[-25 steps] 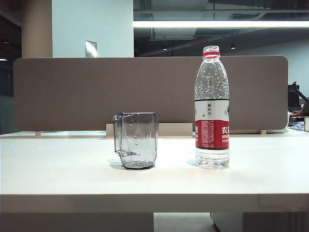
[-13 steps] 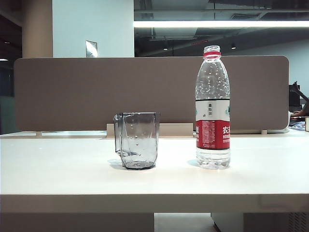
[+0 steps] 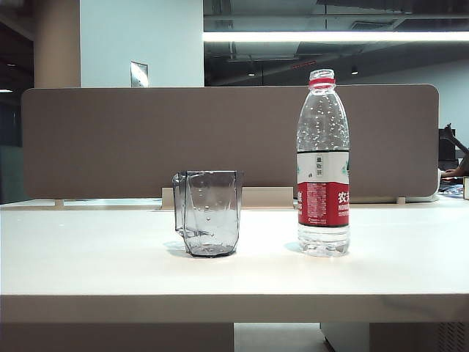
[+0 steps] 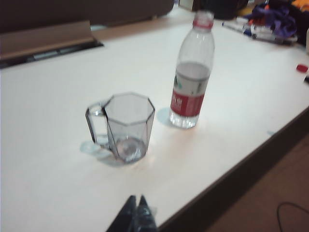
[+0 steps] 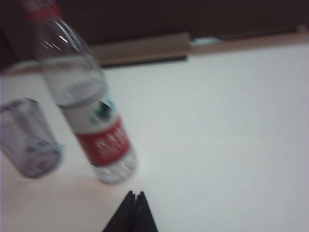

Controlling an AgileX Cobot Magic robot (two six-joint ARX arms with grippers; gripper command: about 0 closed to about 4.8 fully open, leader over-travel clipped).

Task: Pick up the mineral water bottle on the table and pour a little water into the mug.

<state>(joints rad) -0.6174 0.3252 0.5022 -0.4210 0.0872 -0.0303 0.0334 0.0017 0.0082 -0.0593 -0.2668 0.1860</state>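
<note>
The uncapped mineral water bottle (image 3: pixel 322 163) stands upright on the white table (image 3: pixel 88 257), right of the smoky-grey mug (image 3: pixel 209 213). Droplets of water cling inside the bottle's clear upper part, and its base holds clear water. The mug's handle points left in the exterior view. No gripper shows in that view. In the left wrist view my left gripper (image 4: pixel 136 199) is shut and empty, short of the mug (image 4: pixel 126 126) and the bottle (image 4: pixel 190 72). The right wrist view has my right gripper (image 5: pixel 134 194) shut on nothing, well short of the bottle (image 5: pixel 87 104) and above the table, with the mug (image 5: pixel 28 137) to the bottle's left.
A grey-brown partition (image 3: pixel 220 139) runs along the table's far side with a pale cable tray (image 4: pixel 46 38) at its foot. Pens and coloured clutter (image 4: pixel 270 21) lie far off past the bottle. The table's front edge (image 4: pixel 231 179) passes close by my left gripper.
In the exterior view the bottle and mug stand where they stood; the picture shifted by a hair. Neither arm enters that view.
</note>
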